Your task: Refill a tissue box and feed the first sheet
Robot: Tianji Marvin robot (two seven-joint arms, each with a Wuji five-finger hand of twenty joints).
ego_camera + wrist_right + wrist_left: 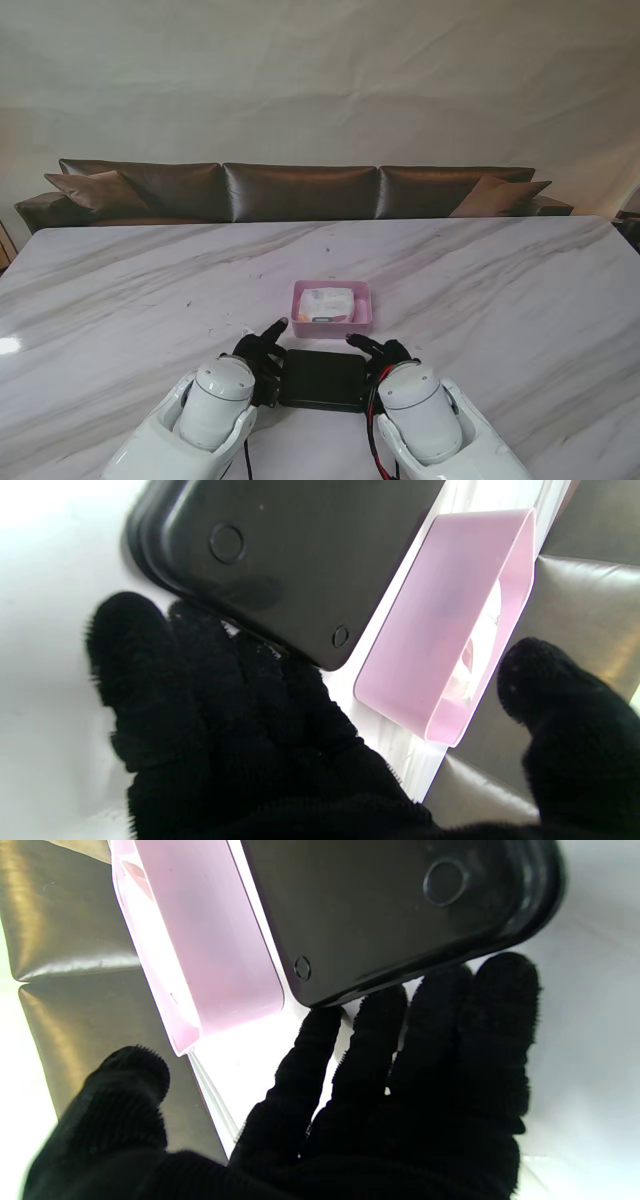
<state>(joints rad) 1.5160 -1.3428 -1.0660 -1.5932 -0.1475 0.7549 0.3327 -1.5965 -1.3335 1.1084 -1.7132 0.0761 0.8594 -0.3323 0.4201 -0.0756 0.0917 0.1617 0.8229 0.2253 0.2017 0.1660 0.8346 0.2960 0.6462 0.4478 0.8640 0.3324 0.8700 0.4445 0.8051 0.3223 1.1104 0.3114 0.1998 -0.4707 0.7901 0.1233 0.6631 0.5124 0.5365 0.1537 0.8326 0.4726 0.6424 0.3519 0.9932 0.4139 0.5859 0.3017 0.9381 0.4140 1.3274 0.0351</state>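
Low in the stand frame, a glossy black rounded-rectangle tissue box (322,380) lies on the veined marble counter (520,290). The left hand (260,350), in fuzzy black knit, flanks it, fingers (395,1050) spread, grasping nothing. A translucent pink tray (332,304) sits centre frame. The right hand (383,352) mirrors it, fingers (150,680) released.

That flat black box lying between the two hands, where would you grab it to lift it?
By its two short ends, one hand from each side. The flat black tissue box lies low and wide on the white marble table, so a one-handed pinch looks awkward. The left hand and right hand already flank those ends, fingers at its rounded edge.
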